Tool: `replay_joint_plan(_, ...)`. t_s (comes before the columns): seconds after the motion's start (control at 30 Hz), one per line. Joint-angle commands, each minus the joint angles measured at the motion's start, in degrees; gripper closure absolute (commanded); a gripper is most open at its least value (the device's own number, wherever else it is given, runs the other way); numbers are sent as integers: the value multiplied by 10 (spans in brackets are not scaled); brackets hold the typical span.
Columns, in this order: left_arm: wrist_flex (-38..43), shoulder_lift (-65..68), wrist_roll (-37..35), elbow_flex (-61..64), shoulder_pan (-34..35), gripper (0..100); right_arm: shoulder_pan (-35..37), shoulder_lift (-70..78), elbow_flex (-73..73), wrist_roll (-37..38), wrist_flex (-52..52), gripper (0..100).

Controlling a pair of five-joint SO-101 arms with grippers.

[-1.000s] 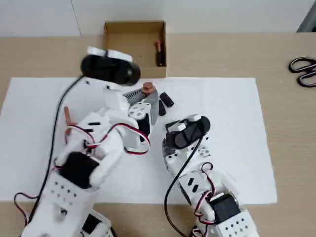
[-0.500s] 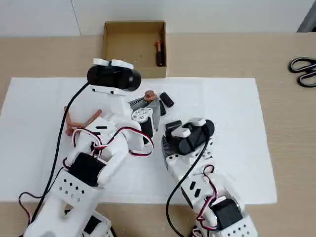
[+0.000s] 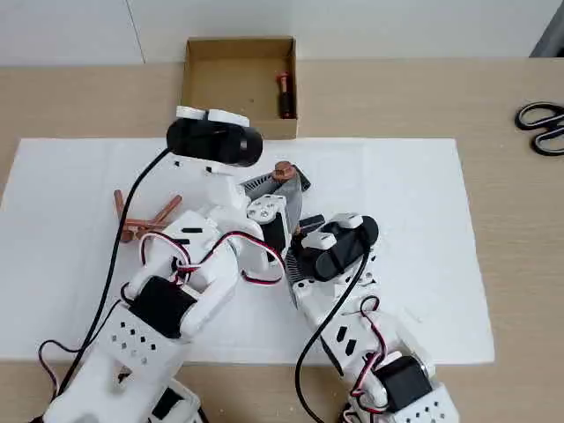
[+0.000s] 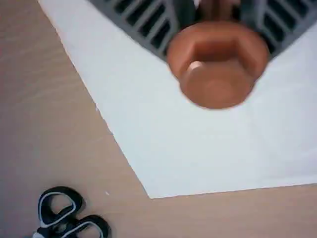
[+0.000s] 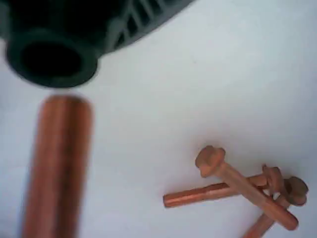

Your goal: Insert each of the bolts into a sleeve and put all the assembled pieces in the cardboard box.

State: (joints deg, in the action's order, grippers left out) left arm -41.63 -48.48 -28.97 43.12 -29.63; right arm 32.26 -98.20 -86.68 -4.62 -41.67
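— Left wrist view: staring straight at the hex head of a copper bolt, pinched between the grey ribbed fingers of the left gripper. Clamped on the shank, head toward the lens.

— Copy. Over on the high view, holding that bolt above the white paper, just this side of the cardboard box. And the right gripper?

— Closed round a black sleeve, open bore facing out. Lined up with that bore, a copper shank, tip just short of the rim. Not inside.

— Close one! Beyond that, loose bolts in a crossed heap on the paper, out on the left arm's side, well apart from both grippers.

— Now the box: sitting at the paper's far edge, open-topped. Lying in it, one assembled piece, tucked against the wall on the right arm's side.

— And way out wide on the bare wooden table, black-handled scissors, far off on the right arm's side, clear of the paper.
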Motion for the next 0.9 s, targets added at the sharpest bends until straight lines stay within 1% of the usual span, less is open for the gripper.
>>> replay_joint_plan(0.0,18,-17,-2,7,-3,994,5,-10,4,-7,13,995)
replay_joint_plan(0.87,38,-17,0,33,-11,994,6,-13,4,-7,14,995)
